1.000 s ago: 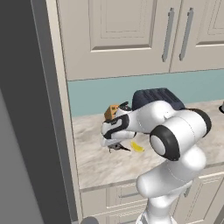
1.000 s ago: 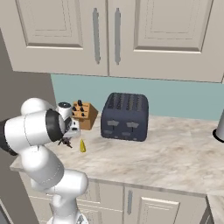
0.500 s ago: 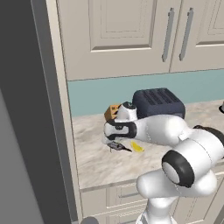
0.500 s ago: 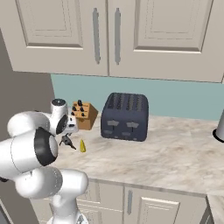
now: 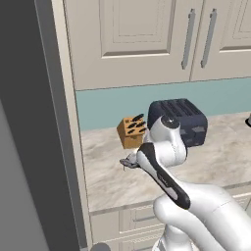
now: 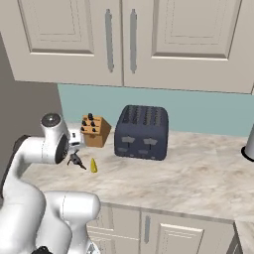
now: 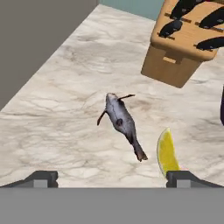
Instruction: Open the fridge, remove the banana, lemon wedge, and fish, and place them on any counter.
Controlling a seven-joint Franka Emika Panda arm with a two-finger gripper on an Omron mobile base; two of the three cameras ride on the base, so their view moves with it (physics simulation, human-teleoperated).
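One wooden knife block stands on the beige counter with several dark-handled knives slotted in it; four handles show in the hand view. One grey fish and one yellow lemon wedge lie flat on the counter just beside each other, near the block, with one dark toaster farther along. The gripper hovers over the fish with its jaws spread wide and nothing between them.
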